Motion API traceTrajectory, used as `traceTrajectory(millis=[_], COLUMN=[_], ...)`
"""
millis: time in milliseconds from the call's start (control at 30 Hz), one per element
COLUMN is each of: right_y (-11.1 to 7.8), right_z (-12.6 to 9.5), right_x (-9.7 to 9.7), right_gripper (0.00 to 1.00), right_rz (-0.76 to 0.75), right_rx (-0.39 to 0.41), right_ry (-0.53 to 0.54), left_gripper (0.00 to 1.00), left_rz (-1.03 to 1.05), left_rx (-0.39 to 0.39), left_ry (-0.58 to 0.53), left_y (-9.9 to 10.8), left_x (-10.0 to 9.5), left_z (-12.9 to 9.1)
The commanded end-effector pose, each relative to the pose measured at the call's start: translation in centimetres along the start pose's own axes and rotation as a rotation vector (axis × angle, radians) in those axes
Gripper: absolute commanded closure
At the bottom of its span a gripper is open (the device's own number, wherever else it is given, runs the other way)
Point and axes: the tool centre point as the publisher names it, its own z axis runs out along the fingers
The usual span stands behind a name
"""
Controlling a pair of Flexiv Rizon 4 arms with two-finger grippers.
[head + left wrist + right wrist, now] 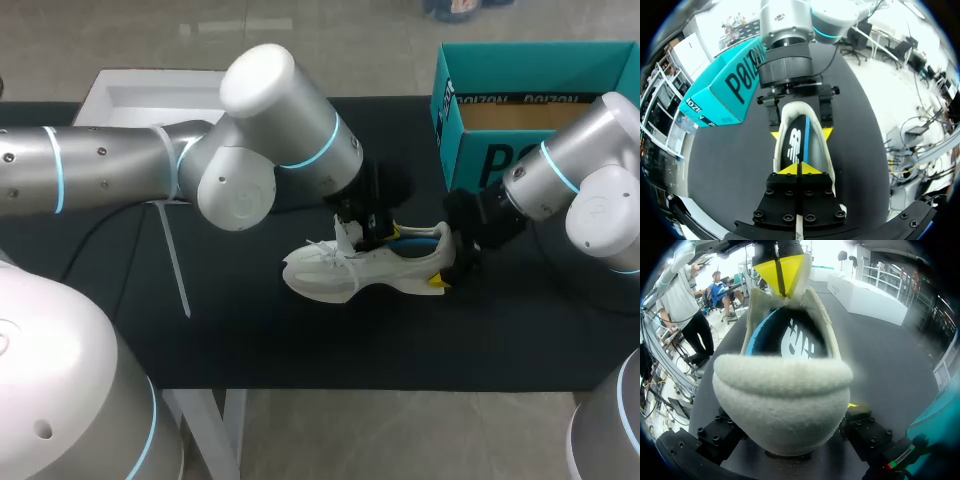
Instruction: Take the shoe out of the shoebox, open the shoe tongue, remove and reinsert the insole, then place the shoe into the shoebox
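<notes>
A white shoe (345, 272) stands upright mid-table on the black cloth. My left gripper (365, 228) is over its throat, shut on the tongue (799, 231), whose white edge shows between the yellow tips (790, 169). Ahead of it the opening shows the black and blue insole (796, 142). My right gripper (447, 262) holds the padded heel (782, 400) from both sides, its yellow tips (775, 134) against the collar. The teal shoebox (520, 100) stands open at the back right, behind my right arm.
A white tray (150, 100) sits at the table's back left, behind my left arm. A thin white strip (175, 260) hangs from my left arm, left of the shoe. Bare black cloth (300, 345) stretches in front of the shoe.
</notes>
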Motion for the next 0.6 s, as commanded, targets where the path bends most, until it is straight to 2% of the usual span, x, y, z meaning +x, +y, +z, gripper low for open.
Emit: traceTrajectory(millis=[33,233,333,600], right_y=[0.03,0.03,0.03,0.03], right_z=[0.12,0.12,0.12,0.12], right_x=[0.04,0.04,0.04,0.04], right_gripper=[1.00,1.00,1.00,1.00], right_rz=[0.000,0.000,0.000,0.000], right_rx=[0.003,0.003,0.003,0.003], right_ry=[-0.002,-0.002,-0.002,-0.002], left_gripper=[1.00,1.00,0.84,0.84], left_rz=[0.009,0.030,0.039,0.044], left_rx=[-0.011,-0.042,-0.049,-0.051], left_ry=[-0.011,-0.023,-0.029,-0.039], left_y=[-0.47,-0.37,-0.29,-0.24], left_x=[0.26,0.46,0.58,0.87], left_z=[0.30,0.54,0.67,0.39])
